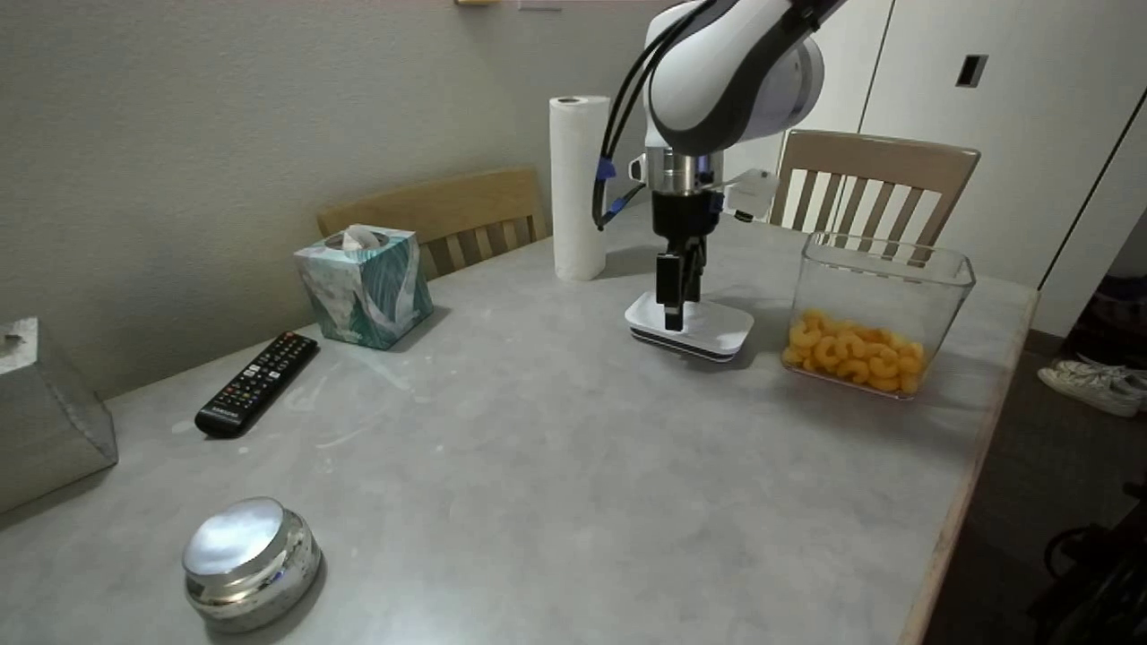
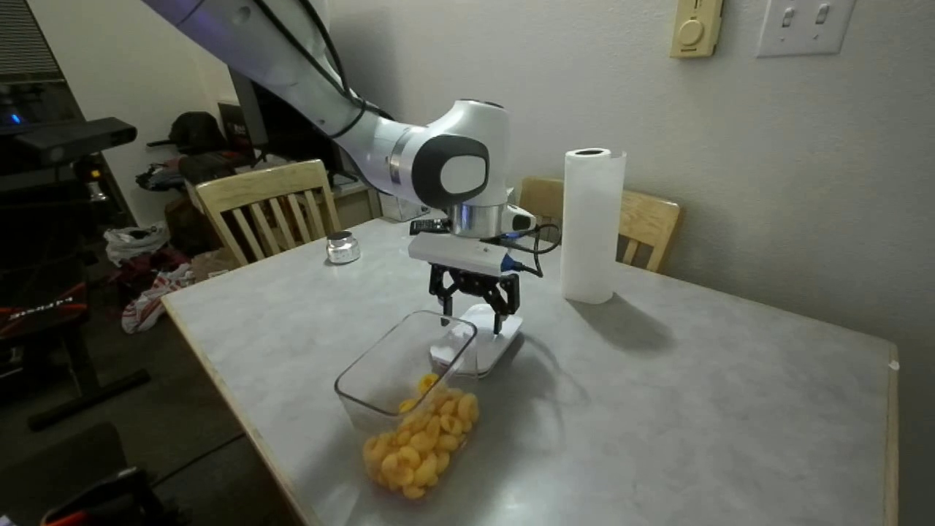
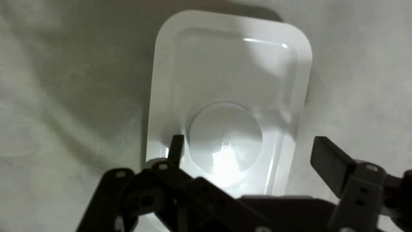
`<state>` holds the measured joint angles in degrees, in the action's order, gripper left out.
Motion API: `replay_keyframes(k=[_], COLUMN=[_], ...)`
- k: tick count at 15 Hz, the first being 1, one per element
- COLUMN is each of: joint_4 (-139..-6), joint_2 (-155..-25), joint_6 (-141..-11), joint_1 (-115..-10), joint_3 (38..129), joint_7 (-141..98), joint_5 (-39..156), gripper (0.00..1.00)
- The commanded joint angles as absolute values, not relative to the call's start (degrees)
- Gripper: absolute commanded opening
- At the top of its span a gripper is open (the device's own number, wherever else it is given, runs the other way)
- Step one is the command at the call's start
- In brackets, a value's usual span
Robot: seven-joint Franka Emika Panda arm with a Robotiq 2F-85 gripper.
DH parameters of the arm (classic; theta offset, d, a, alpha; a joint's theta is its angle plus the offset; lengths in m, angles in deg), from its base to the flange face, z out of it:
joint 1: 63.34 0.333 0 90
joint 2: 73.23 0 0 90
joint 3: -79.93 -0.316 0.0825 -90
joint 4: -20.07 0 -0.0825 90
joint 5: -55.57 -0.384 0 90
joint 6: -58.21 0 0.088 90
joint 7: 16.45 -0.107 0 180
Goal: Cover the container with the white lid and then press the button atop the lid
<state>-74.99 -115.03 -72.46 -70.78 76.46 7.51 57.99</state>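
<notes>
The clear snack box [image 2: 365, 418] has no top on. The fingers [image 3: 332, 166] are wide apart over the white lid [image 3: 222, 71] on the table [image 1: 538, 466], holding nothing. Covering the box and pushing the button [image 3: 225, 138] are left.

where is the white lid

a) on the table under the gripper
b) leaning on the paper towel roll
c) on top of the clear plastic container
a: both exterior views show the white lid lying on the table beneath the open gripper, while the clear plastic container stands uncovered.
</notes>
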Motion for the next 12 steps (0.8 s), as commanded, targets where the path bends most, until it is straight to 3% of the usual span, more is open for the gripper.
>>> replay_keyframes(k=[1, 12], joint_4=[-80.78, -81.53], joint_2=[-111.69, -111.54], joint_6=[-74.26, -76.03], joint_1=[-72.04, -72.59], joint_3=[76.69, 76.98], joint_7=[8.76, 8.71], joint_5=[58.16, 58.28], gripper=[1.0, 1.0])
